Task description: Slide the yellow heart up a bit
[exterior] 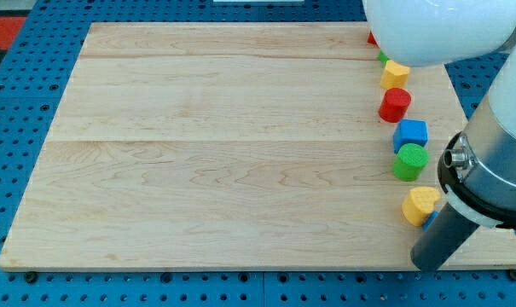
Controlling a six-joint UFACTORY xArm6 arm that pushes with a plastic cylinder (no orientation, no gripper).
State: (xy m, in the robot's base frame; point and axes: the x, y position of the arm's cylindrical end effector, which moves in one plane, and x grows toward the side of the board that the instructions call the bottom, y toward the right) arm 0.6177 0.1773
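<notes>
At the right edge of the frame the arm [496, 162] came down from the upper right, its white shell filling the top corner and a grey and black collar sitting lower. From that collar a dark rod [445, 239] slanted down toward the lower left. My tip [426, 266] sat near the desk's [223, 153] bottom edge, just below and slightly right of the yellow heart [420, 205]. Whether it touched the heart could not be told. This rod was my gripper, and nothing was held.

The yellow heart lay at the lower right of the desk, lowest in a column of blocks along the right side. At its lower right a sliver of blue [430, 219] showed, mostly hidden by the rod; its shape could not be made out. Above came a green cylinder [409, 162], a blue cube [410, 134], a red cylinder [395, 104] and a yellow block [395, 74]. Higher still, scraps of green [382, 56] and red [371, 37] peeked from under the white shell, too covered to name by shape.
</notes>
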